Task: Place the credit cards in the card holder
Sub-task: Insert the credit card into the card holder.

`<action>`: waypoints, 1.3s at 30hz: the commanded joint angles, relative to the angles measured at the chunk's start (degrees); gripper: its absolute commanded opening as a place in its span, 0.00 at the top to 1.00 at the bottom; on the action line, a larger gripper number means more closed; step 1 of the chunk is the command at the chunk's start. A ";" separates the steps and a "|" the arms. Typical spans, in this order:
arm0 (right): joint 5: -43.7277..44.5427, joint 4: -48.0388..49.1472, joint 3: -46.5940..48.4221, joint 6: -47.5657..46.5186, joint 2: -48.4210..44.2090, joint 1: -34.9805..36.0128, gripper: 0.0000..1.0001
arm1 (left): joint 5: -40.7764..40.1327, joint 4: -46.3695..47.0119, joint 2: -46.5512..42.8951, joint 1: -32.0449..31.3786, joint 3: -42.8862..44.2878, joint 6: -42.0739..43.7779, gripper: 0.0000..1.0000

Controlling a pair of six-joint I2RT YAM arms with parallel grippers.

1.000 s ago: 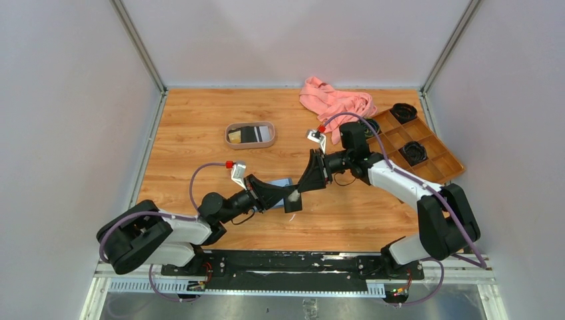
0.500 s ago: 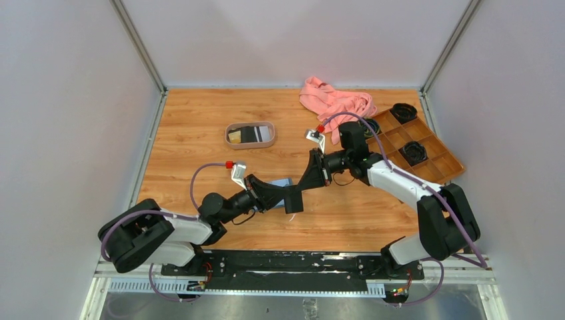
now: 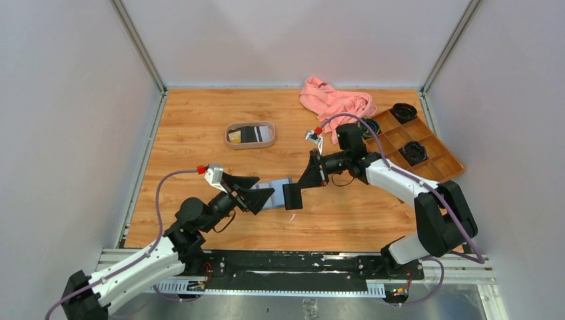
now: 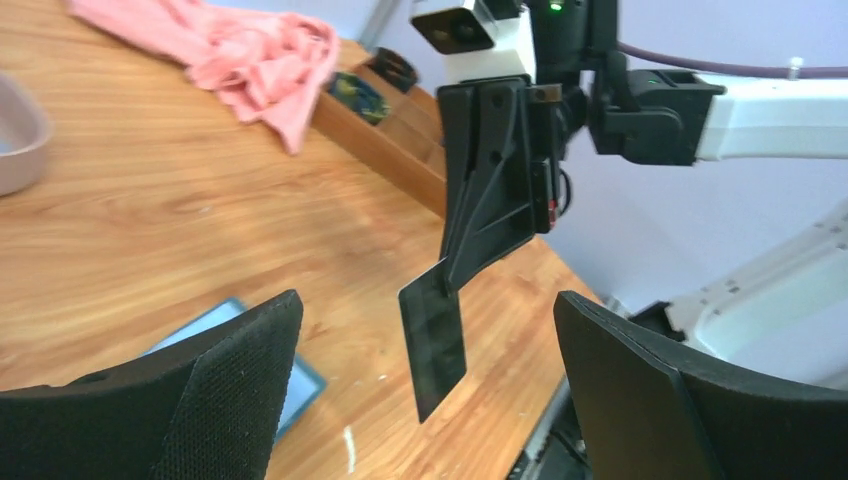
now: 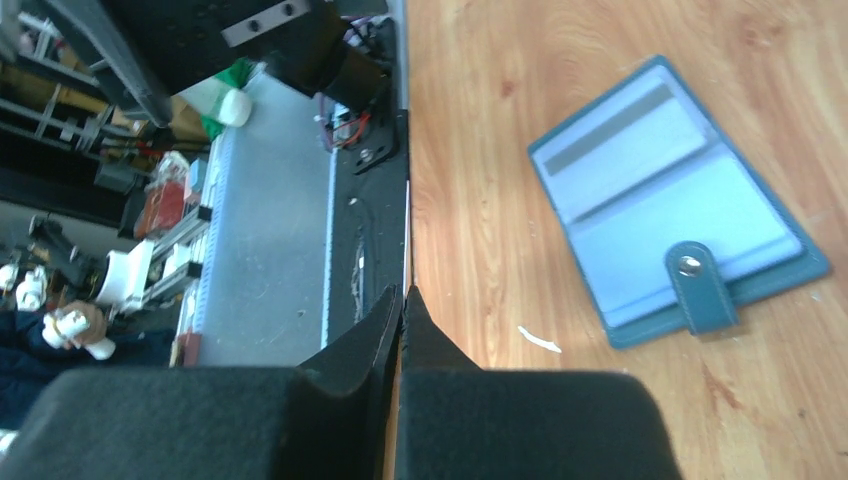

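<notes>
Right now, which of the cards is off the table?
The black card, pinched by the right end effector and hanging in the air. The other cards lie in the oval tray farther back.

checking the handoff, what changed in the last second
The left gripper drew back toward its own side, away from the black card, and is open; the card holder shows more fully. The right gripper closed on the card above the table. Card holder, tray and pink cloth did not move.
</notes>
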 commanded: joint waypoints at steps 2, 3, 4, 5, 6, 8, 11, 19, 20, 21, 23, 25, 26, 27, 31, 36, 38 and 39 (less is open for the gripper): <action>10.59 7.93 -1.54 9.67 3.20 0.35 1.00 | -10.56 -30.66 -11.36 1.41 0.09 2.41 0.00; 11.81 11.04 -1.91 12.60 4.05 0.34 1.00 | -10.49 -34.06 -11.29 2.08 0.51 1.85 0.00; 12.91 13.38 -1.87 15.18 5.28 0.44 1.00 | -10.76 -36.93 -10.72 2.71 1.28 0.95 0.00; 13.71 15.20 -1.41 17.21 6.87 0.58 1.00 | -11.08 -39.83 -9.64 3.52 2.08 0.28 0.00; 14.28 16.29 -0.28 18.63 8.45 0.82 1.00 | -11.31 -41.97 -8.19 4.28 2.90 -0.32 0.00; 15.09 17.49 1.49 20.90 12.24 1.42 1.00 | -11.41 -44.30 -4.92 5.72 4.07 -1.33 0.01; 15.49 18.36 3.92 23.24 16.73 2.72 1.00 | -10.21 -43.61 0.14 7.65 4.22 -2.76 0.11; 21.28 18.87 5.88 26.16 21.59 4.33 1.00 | -6.50 -35.27 8.45 11.05 -0.22 -6.81 0.32; 21.42 18.88 6.08 26.57 22.12 4.29 1.00 | -6.27 -33.77 8.95 11.32 -0.68 -7.13 0.32; 21.45 18.88 6.25 26.88 22.65 4.32 1.00 | -6.32 -33.22 9.57 11.48 -0.79 -7.20 0.32; 21.76 18.67 6.40 27.08 23.40 4.35 1.00 | -6.38 -32.71 10.58 11.59 -0.73 -7.01 0.33; 22.13 18.22 6.44 26.99 23.91 4.42 1.00 | -6.56 -32.29 11.37 11.60 -0.60 -6.86 0.33; 22.25 17.99 6.42 26.97 24.22 4.42 1.00 | -6.70 -31.78 11.72 11.65 -0.73 -7.00 0.33; 22.34 17.81 6.57 26.97 24.42 4.42 1.00 | -6.73 -31.20 12.06 11.62 -0.88 -7.22 0.34; 23.01 16.82 6.77 26.69 24.83 4.42 1.00 | -6.40 -29.08 13.74 11.67 -1.34 -7.91 0.34; 24.22 15.56 6.95 26.19 24.98 4.49 1.00 | -6.58 -28.17 16.05 11.60 -1.42 -8.33 0.35; 24.47 14.91 7.09 26.05 25.33 4.62 1.00 | -6.64 -28.09 16.71 11.67 -1.28 -8.35 0.38; 24.64 14.59 7.14 26.05 25.55 4.74 1.00 | -6.72 -28.12 17.02 11.67 -1.29 -8.29 0.39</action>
